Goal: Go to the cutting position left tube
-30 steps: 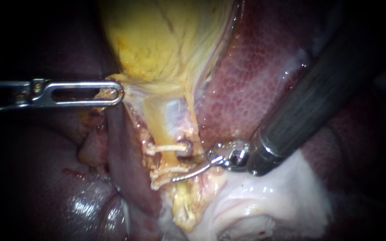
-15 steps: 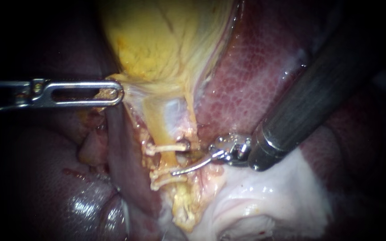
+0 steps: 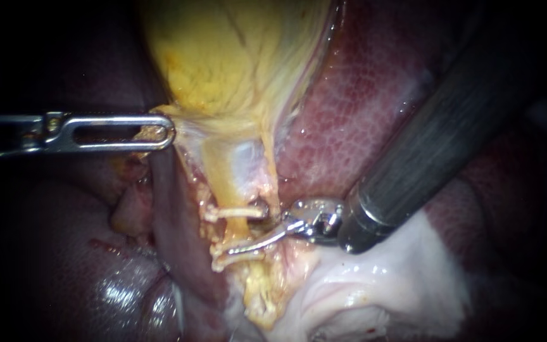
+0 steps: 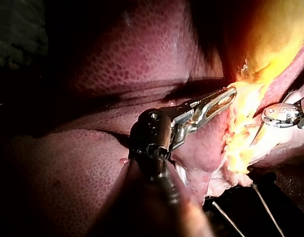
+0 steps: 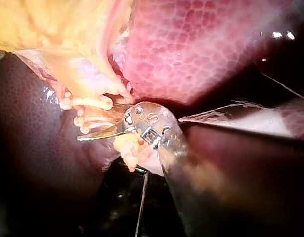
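The yellow gallbladder [image 3: 235, 57] narrows into the yellow left tube [image 3: 226, 171], which runs down past a pale clip [image 3: 235, 211] and two lower clips [image 3: 238, 250]. A thinner strand [image 3: 272, 177] lies to its right. My left instrument [image 3: 167, 133] comes in level from the left, its slotted jaws shut on the gallbladder's lower edge; the left wrist view shows the same grip [image 4: 230, 94]. My right instrument [image 3: 245, 232] reaches in from the upper right, jaws open. Its thin curved lower blade [image 5: 100, 133] lies across the tube between the clips.
Mottled red liver [image 3: 362, 95] lies behind the right shaft [image 3: 425, 152]. White fatty tissue [image 3: 381, 278] fills the lower right. A dark flap of tissue [image 3: 172, 209] hangs just left of the clips, with glossy liver [image 3: 115, 291] below it.
My right instrument has slid left, and its lower blade now reaches further across the tube between the clips. The left instrument and the gallbladder have stayed put.
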